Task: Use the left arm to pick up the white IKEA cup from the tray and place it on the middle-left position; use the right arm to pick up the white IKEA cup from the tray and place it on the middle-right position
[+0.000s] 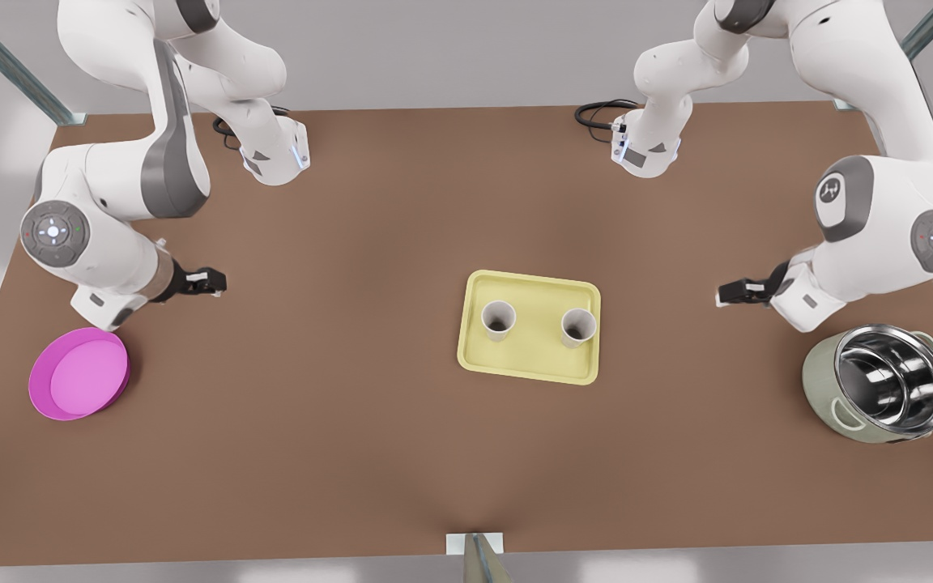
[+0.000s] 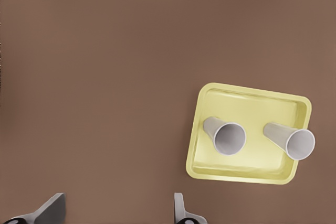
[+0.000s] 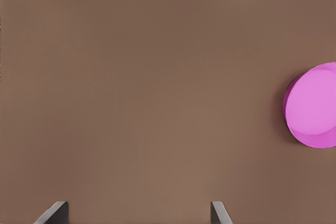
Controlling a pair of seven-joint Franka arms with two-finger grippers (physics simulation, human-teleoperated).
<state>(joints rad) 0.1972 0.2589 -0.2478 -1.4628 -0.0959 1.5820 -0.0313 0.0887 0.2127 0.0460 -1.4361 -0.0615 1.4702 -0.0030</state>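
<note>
STATUS: BOTH CUPS IN TRAY, BOTH GRIPPERS OPEN AND EMPTY

The tray (image 1: 531, 280) lies flat on the brown table (image 1: 337, 421), slightly toward the front view's right of the table's middle. Two white cups stand upright in it, mouths up and apart from each other. Cup A (image 1: 498, 319) is in the half of the tray toward the front view's left; cup B (image 1: 578, 326) is in the half toward the front view's right. Neither cup touches a gripper.

The left gripper (image 1: 722, 295) belongs to the arm on the front view's right. It hangs over bare tabletop between the tray and a metal-lined pot (image 1: 875, 393), well apart from the tray, and points toward it. In the left wrist view its fingers (image 2: 52, 209) are spread wide with nothing between them, and the tray (image 2: 252, 91) with both cups lies ahead.

The right gripper (image 1: 215, 282) belongs to the arm on the front view's left. It hangs over bare tabletop, near a round magenta dish (image 1: 78, 374) and well apart from the tray. In the right wrist view its fingers (image 3: 55, 213) are likewise spread and hold nothing, and the magenta dish (image 3: 312, 106) sits off to one side
</note>
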